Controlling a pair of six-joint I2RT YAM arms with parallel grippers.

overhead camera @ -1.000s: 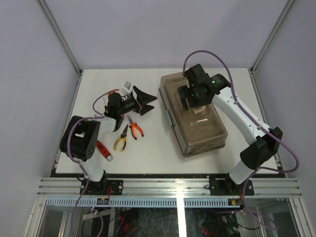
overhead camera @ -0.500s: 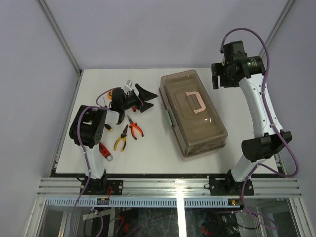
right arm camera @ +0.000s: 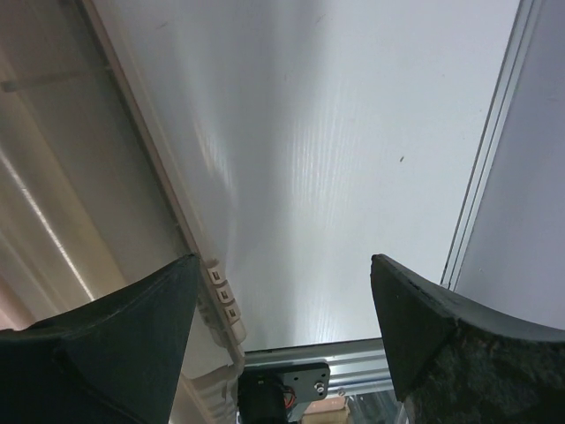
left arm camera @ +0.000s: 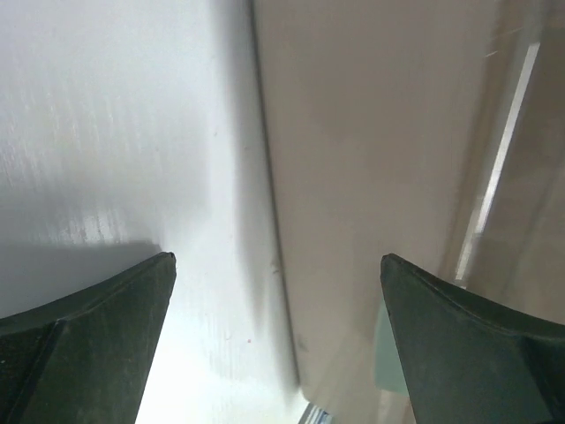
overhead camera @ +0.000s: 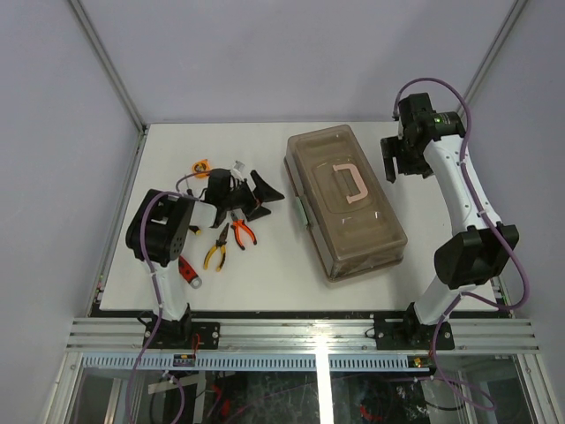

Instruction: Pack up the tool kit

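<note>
The tool kit [overhead camera: 349, 216] is a beige toolbox lying shut on the table, with a translucent brown lid, a pink handle [overhead camera: 350, 184] and a green latch [overhead camera: 302, 212] on its left side. Orange-handled pliers [overhead camera: 241, 232], yellow-handled pliers [overhead camera: 215, 251] and a red-handled tool [overhead camera: 187, 269] lie on the table to its left. A small orange item [overhead camera: 201, 165] lies farther back. My left gripper [overhead camera: 265, 201] is open and empty, low over the table, facing the box side [left arm camera: 371, 159]. My right gripper [overhead camera: 397, 170] is open and empty, right of the box's far end.
A small white piece [overhead camera: 238, 165] is part of the left arm. The right wrist view shows the box's hinge [right arm camera: 221, 296] at the left, bare table [right arm camera: 353, 132] and the metal frame rail [right arm camera: 490, 150] at the table's right edge. The enclosure walls surround the table.
My right gripper left the lid handle, moved to the back right and now sits beside the box's far right end. My left gripper moved down.
</note>
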